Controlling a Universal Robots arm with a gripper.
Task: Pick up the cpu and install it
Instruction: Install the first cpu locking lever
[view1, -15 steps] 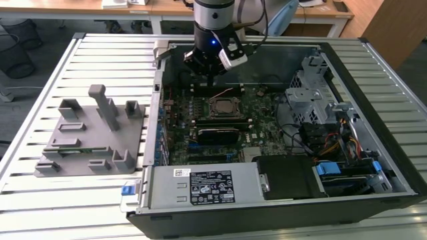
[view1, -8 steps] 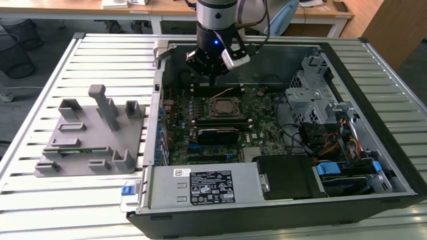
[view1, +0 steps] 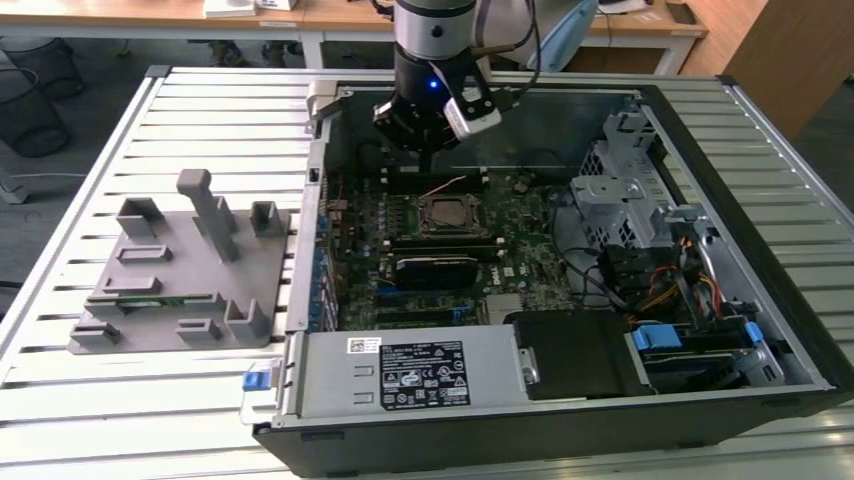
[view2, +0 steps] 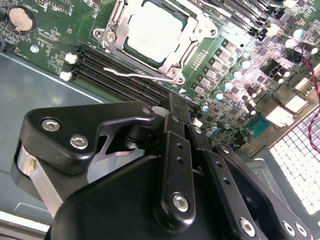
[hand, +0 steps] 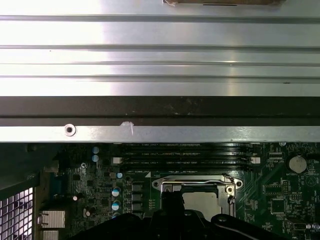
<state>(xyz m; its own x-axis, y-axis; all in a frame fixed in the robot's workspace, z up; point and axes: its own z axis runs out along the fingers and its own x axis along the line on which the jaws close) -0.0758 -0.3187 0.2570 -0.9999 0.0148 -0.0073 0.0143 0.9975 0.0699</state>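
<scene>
Cpu (view2: 154, 31) seated flat in the socket (view2: 197, 30) on the motherboard (view2: 45, 30), gripper (view1: 424, 152) above it, fingers (view2: 176, 145) closed together, holding nothing, computer case (view1: 561, 420) open.

Arm vertical, wrist pointing down; gripper (view1: 424, 150) fingers (view2: 177, 150) apparently pressed together, nothing between.

cpu (view2: 152, 31) apparently seated in socket (view2: 112, 37), fixture (view1: 187, 270) on exterior view's left of case (view1: 534, 430)
</scene>
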